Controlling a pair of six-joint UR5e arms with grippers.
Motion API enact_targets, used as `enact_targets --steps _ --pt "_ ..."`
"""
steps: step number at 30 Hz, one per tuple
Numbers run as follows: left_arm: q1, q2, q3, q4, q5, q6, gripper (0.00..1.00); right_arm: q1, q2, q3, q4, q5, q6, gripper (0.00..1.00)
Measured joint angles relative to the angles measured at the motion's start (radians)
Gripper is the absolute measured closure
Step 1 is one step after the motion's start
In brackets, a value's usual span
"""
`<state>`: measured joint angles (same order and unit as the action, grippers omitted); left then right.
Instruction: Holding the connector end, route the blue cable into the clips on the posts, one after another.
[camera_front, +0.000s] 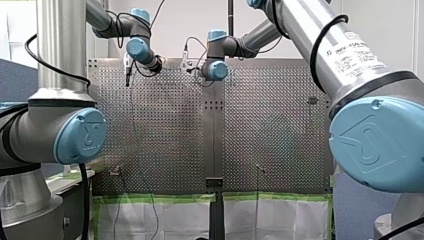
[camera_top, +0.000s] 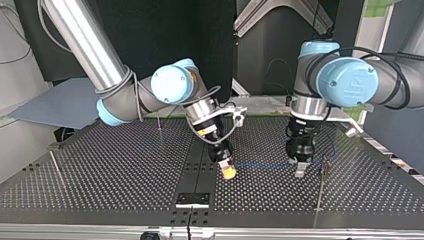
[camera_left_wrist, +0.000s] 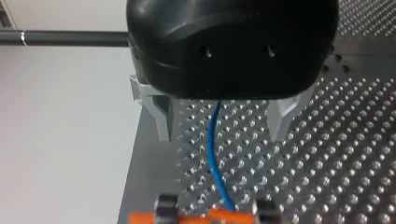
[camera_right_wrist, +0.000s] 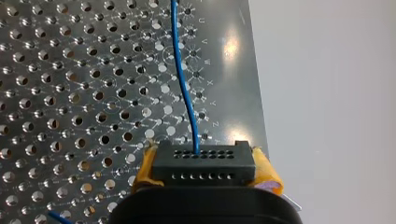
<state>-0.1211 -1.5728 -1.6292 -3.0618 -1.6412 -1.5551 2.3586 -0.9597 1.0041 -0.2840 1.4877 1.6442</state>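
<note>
My right gripper (camera_top: 227, 170) pinches the connector (camera_right_wrist: 204, 169) (surely the stiffest hold) while the likely limp blue cable (camera_right_wrist: 183, 79) runs from it between the spread fingers of my left gripper (camera_left_wrist: 222, 135).

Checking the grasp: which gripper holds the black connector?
My right gripper: its yellow-padded jaws clamp the black connector, while my left gripper is open, the blue cable passing freely between its jaws.

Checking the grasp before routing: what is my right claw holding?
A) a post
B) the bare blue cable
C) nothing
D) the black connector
D: the right wrist view shows the black connector clamped between the yellow pads of my right claw, with the blue cable leaving it.
</note>
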Motion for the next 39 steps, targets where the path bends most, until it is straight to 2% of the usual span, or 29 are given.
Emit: enact_targets --steps 7,22,23,24,25,26,27,28,29,30,31,32,33,34,39 --pt "-0.004 -0.016 0.027 0.008 -0.045 0.017 0.0 0.0 0.0 0.0 0.0 -0.001 0.0 1.0" --pt "-0.018 -0.042 0.053 -0.01 -0.079 0.062 0.0 0.0 0.0 -0.003 0.001 -0.001 -0.001 1.0" --pt "-0.018 -0.042 0.054 -0.01 -0.08 0.063 0.08 -0.001 0.0 -0.004 0.001 -0.002 -0.001 1.0" --pt "-0.019 -0.042 0.054 -0.01 -0.081 0.064 0.08 -0.001 0.0 -0.004 0.001 -0.002 -0.001 1.0" --pt "-0.019 -0.042 0.054 -0.009 -0.081 0.065 0.18 -0.001 0.0 -0.004 0.001 -0.002 -0.001 1.0" --pt "-0.02 -0.042 0.054 -0.009 -0.081 0.067 0.23 -0.001 0.0 -0.004 0.001 -0.002 -0.001 1.0" --pt "-0.021 -0.042 0.054 -0.009 -0.081 0.069 0.23 -0.001 0.0 -0.004 0.002 -0.002 -0.001 1.0" --pt "-0.023 -0.042 0.054 -0.008 -0.081 0.073 0.48 -0.001 0.0 -0.004 0.002 -0.002 -0.001 1.0" --pt "-0.024 -0.042 0.054 -0.008 -0.082 0.075 0.6 -0.001 0.0 -0.004 0.003 -0.003 -0.001 1.0" --pt "-0.026 -0.042 0.054 -0.008 -0.084 0.077 0.6 -0.001 0.0 -0.004 0.003 -0.003 -0.001 1.0" --pt "-0.027 -0.042 0.054 -0.008 -0.089 0.079 0.76 -0.001 0.0 -0.004 0.004 -0.003 -0.001 1.0" --pt "-0.028 -0.042 0.054 -0.008 -0.093 0.08 0.85 -0.001 0.0 -0.004 0.004 -0.003 -0.001 1.0" --pt "-0.029 -0.043 0.054 -0.008 -0.097 0.081 0.85 -0.001 0.0 -0.004 0.005 -0.003 -0.001 1.0" --pt "-0.031 -0.043 0.054 -0.008 -0.102 0.083 0.98 -0.001 0.0 -0.004 0.005 -0.003 -0.001 1.0" --pt "-0.033 -0.042 0.054 -0.009 -0.125 0.088 1.0 -0.001 0.0 -0.004 0.01 -0.003 -0.002 1.0"
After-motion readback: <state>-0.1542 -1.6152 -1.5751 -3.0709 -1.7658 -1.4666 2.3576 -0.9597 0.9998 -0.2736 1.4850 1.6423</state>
